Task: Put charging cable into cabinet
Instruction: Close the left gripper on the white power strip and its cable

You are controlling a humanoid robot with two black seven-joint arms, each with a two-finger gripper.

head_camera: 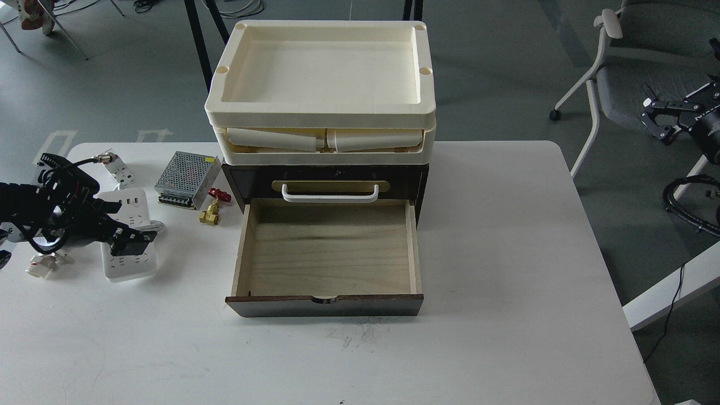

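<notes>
Head view is showing the left end effector [132, 239] reaching in low from the left edge and hanging over the charging cable [128, 264], a flat white socket strip lying on the tabletop [506, 270] well left of the cabinet [329, 247]. Its dark fingers are showing over the middle of the strip, but whether they are parted or already clamping the strip cannot be told from this angle.

Several slips are looking possible from here. A flat strip is offering little for two fingers to bite, so a shallow pinch is risking it tipping or sliding out mid-carry. The thick cord near the strip could trail and snag on the metal power-supply box [187, 179] or the small brass valve [211, 215] lying between strip and drawer. The pulled-out drawer [329, 253] is looking wide enough, yet a dangling cord could catch its left wall.

The left arm is lying nearly level, wrist bent toward the strip. The right end effector [655, 115] is hanging off the tabletop at far right, beside a chair [630, 67], fingers spread and holding nothing.
</notes>
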